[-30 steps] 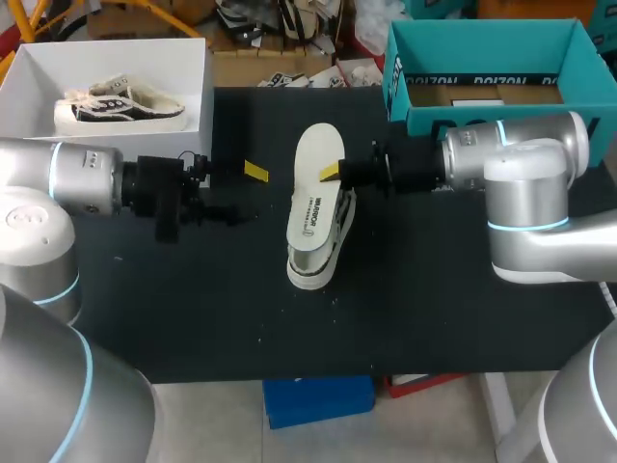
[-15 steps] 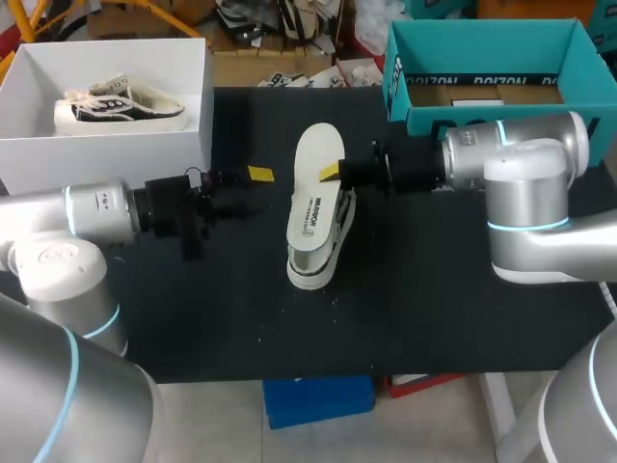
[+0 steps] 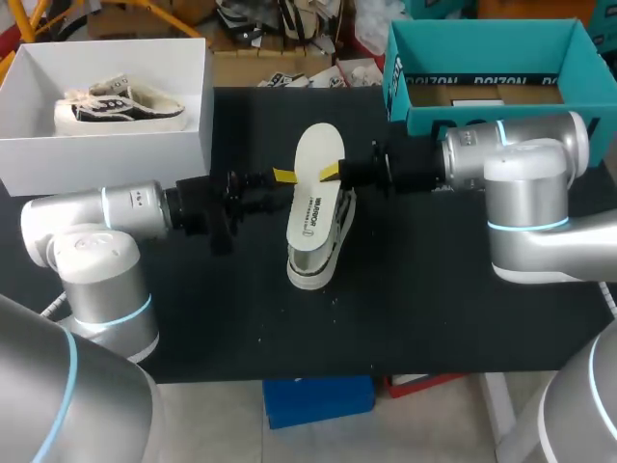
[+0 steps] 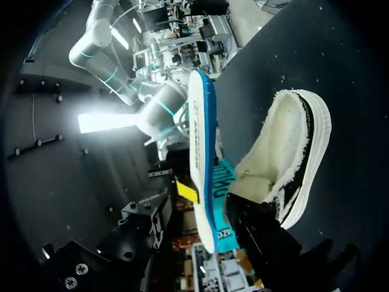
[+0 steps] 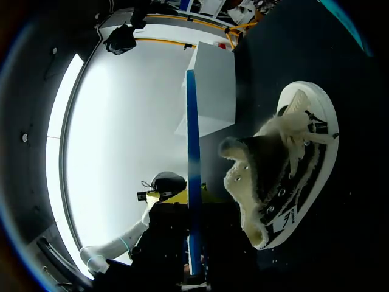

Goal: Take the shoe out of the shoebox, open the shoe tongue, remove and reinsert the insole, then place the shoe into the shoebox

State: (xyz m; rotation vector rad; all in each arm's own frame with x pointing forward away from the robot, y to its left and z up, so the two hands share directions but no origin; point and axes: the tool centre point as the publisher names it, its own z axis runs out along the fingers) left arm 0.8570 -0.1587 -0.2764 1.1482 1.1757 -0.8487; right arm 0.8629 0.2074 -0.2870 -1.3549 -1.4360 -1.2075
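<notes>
Head view, change: the left gripper (image 3: 281, 177) has come in from the 9 o'clock side of the table (image 3: 241, 318) and now sits just short of the insole (image 3: 316, 154). The right gripper (image 3: 333, 172), the insole and the shoe (image 3: 339, 231) have not shifted.
Head view, meaning: the insole is out of the shoe, so removal looks done. I judge the left gripper is arriving to help put it back.
Head view, right gripper: clamped on the insole's 3 o'clock edge, holding it raised over the shoe.
Head view, left gripper: at the insole's 9 o'clock; whether it is released or clenched cannot be told.
Head view, shoe: on the table between the two grippers, under the insole, heel toward 6 o'clock.
Head view, count: two grippers, one insole and two shoes, the second shoe (image 3: 116, 104) lying in the white shoebox (image 3: 106, 154) at 10 o'clock. There are two boxes, with the teal box (image 3: 395, 68) at 2 o'clock.
Left wrist view: the insole is seen edge-on with its blue underside showing, ahead of the gripper. The shoe is just beside it with its fleecy mouth open. This gripper's own grip is hidden.
Right wrist view: the insole stands edge-on and runs down into this gripper's grasp. The shoe is beside it on the table.
</notes>
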